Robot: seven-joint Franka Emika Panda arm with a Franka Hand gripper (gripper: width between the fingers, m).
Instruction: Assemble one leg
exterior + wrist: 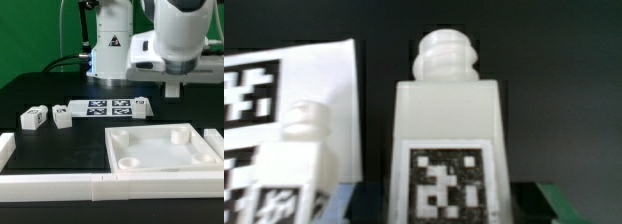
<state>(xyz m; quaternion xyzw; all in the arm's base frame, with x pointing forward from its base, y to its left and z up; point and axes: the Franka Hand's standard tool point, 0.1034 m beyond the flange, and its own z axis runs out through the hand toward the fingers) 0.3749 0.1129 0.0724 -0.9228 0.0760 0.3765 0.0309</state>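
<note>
In the wrist view a white leg [446,130] with a ribbed screw tip and a black-and-white tag fills the middle. My gripper [446,205] is shut on it, with a dark fingertip [377,205] pressed against each side of its tagged end. A second leg [304,150] stands close beside it. In the exterior view my gripper [172,88] is low at the back, on the exterior view's right, and the held leg is hidden there. Two more legs [33,117] [62,117] stand on the exterior view's left. The large white tabletop [130,135] lies in front.
The marker board [105,107] lies between the loose legs and my gripper. A white rail [50,185] runs along the front edge. A white tagged piece [287,90] sits behind the second leg in the wrist view. The robot base [108,45] stands at the back.
</note>
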